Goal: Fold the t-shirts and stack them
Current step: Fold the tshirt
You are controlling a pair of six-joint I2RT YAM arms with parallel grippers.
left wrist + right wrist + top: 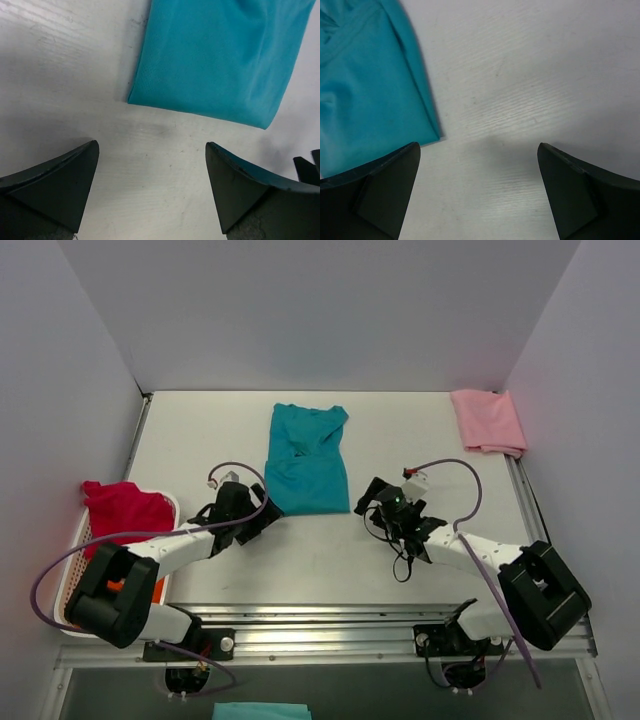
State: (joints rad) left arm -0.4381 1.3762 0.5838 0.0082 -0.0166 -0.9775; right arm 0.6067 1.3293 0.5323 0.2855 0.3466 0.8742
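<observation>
On the table [330,560] | teal t-shirt [307,462] just beyond both jaws, untouched | jaws spread wide

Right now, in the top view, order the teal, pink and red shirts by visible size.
Largest: teal shirt. Then red shirt and pink shirt: they look about alike, so I do not rank them.

White basket [80,535] on table [330,550]
</observation>
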